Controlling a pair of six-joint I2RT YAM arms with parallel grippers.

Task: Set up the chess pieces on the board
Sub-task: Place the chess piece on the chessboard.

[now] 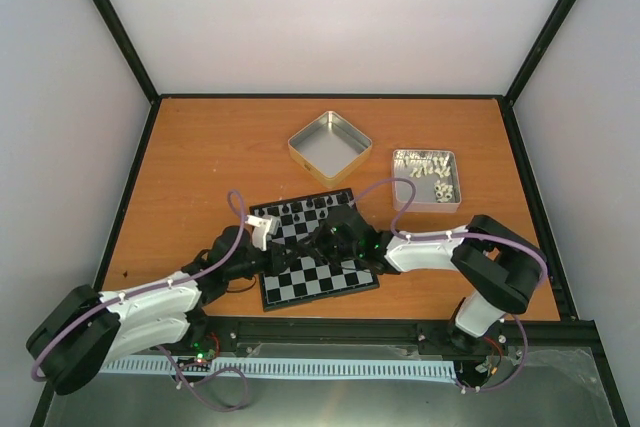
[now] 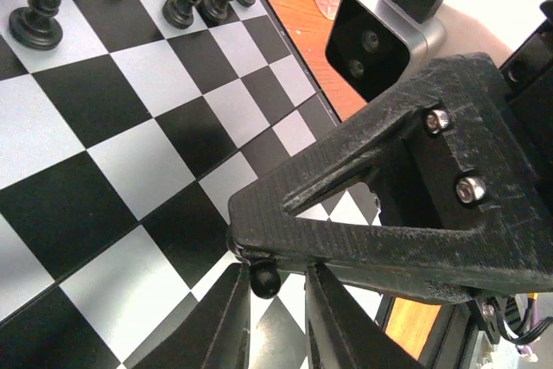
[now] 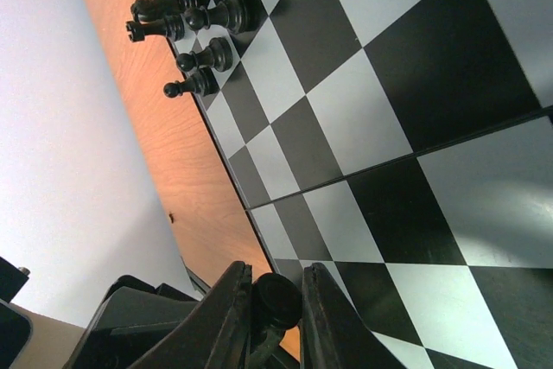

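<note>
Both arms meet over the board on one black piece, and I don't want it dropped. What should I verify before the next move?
1. Grip of right fingers on black piece, at its base: ok.
2. Grip of left fingers on its head: cannot tell; they flank it closely.
3. The placed pieces stand apart from both sets of fingers: ok.
4. Squares of board under the held piece bare: ok.
5. Board lying flat: ok.

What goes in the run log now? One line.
place: above board | right gripper: shut on black pawn | left gripper: around pawn head, grip unclear
</note>
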